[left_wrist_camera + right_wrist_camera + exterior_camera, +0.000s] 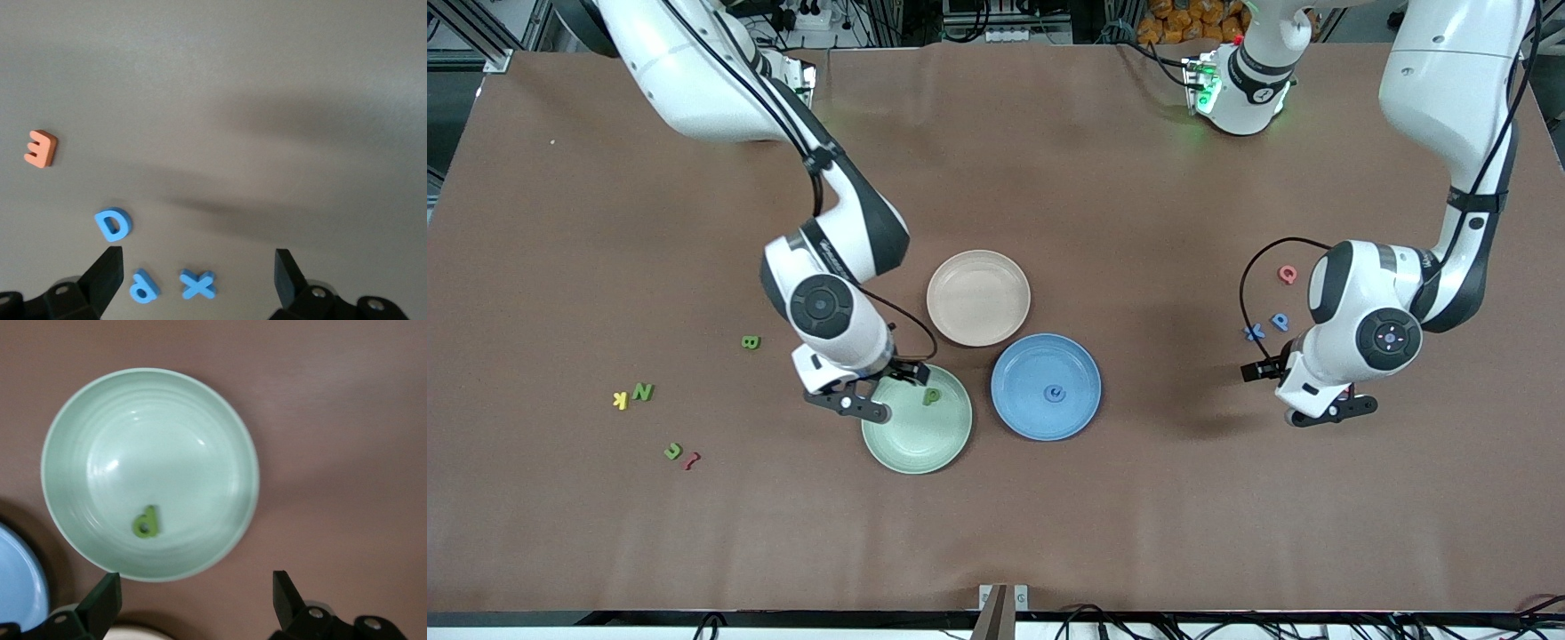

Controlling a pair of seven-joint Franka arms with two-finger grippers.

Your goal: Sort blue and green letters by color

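Front view: right end effector hung over the pale green plate, fingers apart, small olive-green P lying in it. Blue plate held one blue letter, shape unclear. Green B, N and C-like piece sat loose toward the right arm's end; risk of grabbing the nearby yellow Y with N.

Left wrist view: left end effector open over blue D, P, X; crowding risks a double pick.

Right wrist view: plate edge cut off.

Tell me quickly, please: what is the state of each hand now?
Left hand: open, holding nothing, over the blue letters.
Right hand: open, holding nothing, over the green plate.
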